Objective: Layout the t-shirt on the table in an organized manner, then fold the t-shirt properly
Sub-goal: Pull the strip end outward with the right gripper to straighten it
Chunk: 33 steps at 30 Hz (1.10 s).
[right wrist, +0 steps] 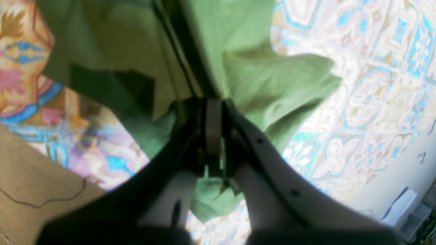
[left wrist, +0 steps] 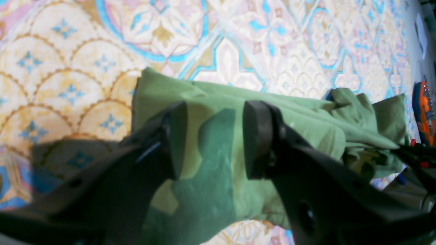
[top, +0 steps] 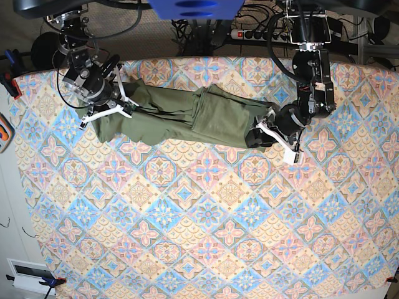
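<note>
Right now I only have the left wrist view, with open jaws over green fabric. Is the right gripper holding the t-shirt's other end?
Observer: Yes. In the right wrist view, the right gripper is shut on a bunch of the t-shirt.
Operator: How does the shirt lie overall?
Observer: In the base view, it is a long bunched band, not spread flat. It lies on the table near the edge where the arms are mounted.
Operator: Where is my left gripper along it?
Observer: The left gripper is at the end of the band opposite the right gripper.
</note>
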Motion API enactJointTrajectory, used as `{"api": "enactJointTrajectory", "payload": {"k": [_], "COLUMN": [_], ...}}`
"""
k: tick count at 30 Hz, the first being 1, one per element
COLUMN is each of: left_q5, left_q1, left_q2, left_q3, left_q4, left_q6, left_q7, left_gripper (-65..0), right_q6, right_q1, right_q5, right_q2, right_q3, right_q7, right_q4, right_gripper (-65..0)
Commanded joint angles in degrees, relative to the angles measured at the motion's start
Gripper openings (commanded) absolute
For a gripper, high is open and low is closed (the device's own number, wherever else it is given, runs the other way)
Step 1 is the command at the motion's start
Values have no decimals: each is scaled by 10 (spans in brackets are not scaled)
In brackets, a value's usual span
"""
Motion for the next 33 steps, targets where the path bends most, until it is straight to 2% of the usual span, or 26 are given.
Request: {"api": "enactJointTrajectory", "payload": {"k": [1,5,8,12,14,19,22,33], "left_q5": [-8,-8,-8,-7,-7,-6,-6,-5], "left_q1": [-9,-16,-21,-22,-22,-22,-22,-22], "left_q2": [-4,-2,-2,-1,-1,-1,-1,-1], "left_q3": [-3,-3,-2,-2,-2,-2,-2,-2], "left_q4": [-1,-5,-5,-5,-5,-5,-5,-6], "left_q6": [-3,-3,-3,-3,-3,-3,-3,-3], "left_q7": [-9,-9,-9,-9,-9,-9,-9,-9], "left_gripper": [-388,-388,-388,-388,-388,-388,-388,-388], "right_q6": [-3,-3,-3,-3,-3,-3,-3,-3], "right_q1": [3,-14,-13,-12,-15,-14,-16,-11], "right_q5": [-3,-3,-5,-5,-3,-3,-3,-2], "right_q2": [13,28,29,28,27,24,27,27], "right_q3": [3,-3,-26,-25,-14,-2,0,140], "right_q7": [0,1,-1,-1,3,8,26,31], "right_q4": [11,11,9,9,9,11,11,11], "right_gripper": [-650,-650,-650,-645,-606,-454,-412,-407]}}
